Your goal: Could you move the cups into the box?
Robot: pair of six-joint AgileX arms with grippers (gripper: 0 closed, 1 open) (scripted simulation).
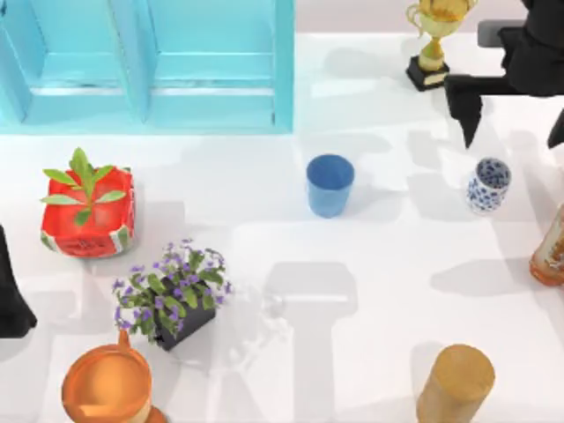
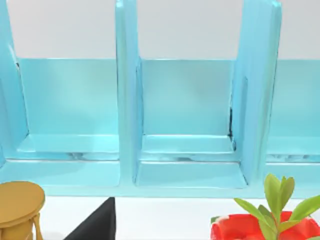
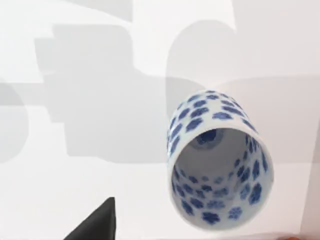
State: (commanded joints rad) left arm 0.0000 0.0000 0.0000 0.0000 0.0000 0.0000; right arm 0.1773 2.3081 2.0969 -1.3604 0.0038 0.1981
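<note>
Approach is the step in hand, by my judgement; no cup is inside the box [image 1: 284,70] yet. From left to right: the left gripper [image 1: 12,304] is parked at 9 o'clock on the table edge, and whether its jaws are apart I cannot tell; the blue cup [image 1: 330,185] stands upright near the centre; the patterned cup [image 1: 487,185] stands at 3 o'clock, just below the right gripper [image 1: 511,119], whose jaws are apart and empty. Next, this gripper should descend around the patterned cup and close.
</note>
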